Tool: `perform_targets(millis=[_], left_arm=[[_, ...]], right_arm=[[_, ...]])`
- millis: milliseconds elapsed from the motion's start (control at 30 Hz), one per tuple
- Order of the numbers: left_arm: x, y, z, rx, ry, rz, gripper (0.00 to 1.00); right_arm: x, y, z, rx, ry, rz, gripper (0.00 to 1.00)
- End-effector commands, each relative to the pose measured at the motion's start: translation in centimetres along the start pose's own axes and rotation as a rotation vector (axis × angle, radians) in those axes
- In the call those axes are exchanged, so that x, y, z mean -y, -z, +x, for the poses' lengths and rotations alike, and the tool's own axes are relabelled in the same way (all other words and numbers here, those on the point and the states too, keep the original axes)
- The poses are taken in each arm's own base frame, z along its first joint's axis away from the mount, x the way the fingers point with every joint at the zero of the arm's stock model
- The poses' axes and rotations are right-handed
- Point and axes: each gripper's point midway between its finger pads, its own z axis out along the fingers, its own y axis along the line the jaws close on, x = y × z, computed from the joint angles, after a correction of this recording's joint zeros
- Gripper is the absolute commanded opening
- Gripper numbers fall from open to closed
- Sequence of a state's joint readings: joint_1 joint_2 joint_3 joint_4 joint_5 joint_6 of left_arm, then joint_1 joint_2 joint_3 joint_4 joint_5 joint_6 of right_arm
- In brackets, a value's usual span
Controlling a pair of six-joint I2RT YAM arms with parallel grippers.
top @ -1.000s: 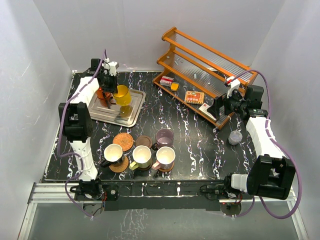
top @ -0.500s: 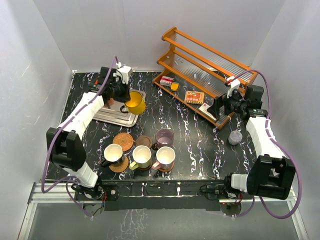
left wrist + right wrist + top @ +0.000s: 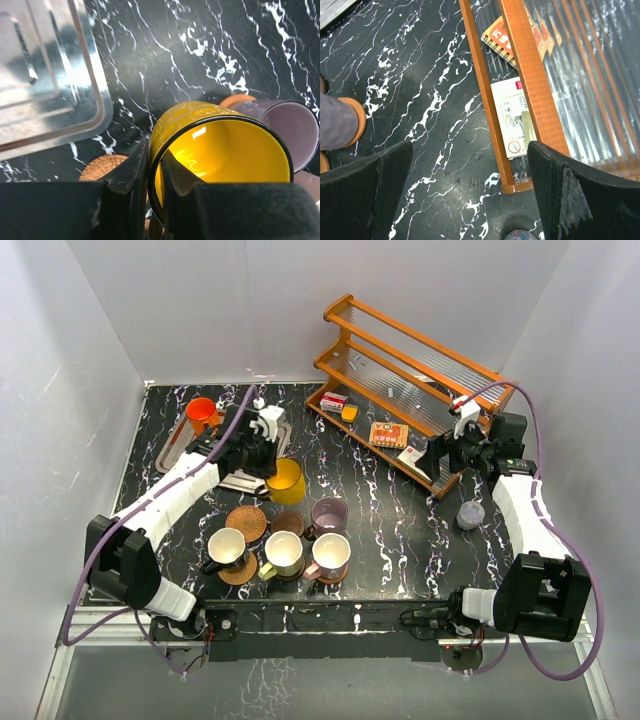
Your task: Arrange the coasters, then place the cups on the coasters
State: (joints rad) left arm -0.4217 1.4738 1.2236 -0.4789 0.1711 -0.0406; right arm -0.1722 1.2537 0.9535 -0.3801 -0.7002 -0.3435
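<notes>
Left gripper (image 3: 154,160) pinches the yellow mug (image 3: 220,150) by its rim mid-worktop; right gripper (image 3: 470,150) hangs spread wide near the right edge.

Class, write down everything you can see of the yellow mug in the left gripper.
The yellow mug looks like glossy ceramic. It is empty, with a thin dark rim and faint raised swirls on the outside. The left gripper pinches its wall, one finger inside and one outside. It hangs over the black marbled table, to the right of the steel tray and the woven coaster. A dark handle shows.
</notes>
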Motion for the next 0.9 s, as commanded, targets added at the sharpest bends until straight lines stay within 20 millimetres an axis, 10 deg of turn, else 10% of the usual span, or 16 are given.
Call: perform_targets(millis=[0, 867], left_arm=[[1.7, 0.9, 0.1, 0.035, 0.038, -0.021, 0.0], [1.6, -0.3, 5.9, -0.061, -0.025, -0.169, 0.0]], right_arm=[[-0.4, 0.9, -0.4, 0.014, 0.029, 0.012, 0.98], [-0.7, 1.5, 0.3, 0.058, 0.04, 0.049, 0.98]])
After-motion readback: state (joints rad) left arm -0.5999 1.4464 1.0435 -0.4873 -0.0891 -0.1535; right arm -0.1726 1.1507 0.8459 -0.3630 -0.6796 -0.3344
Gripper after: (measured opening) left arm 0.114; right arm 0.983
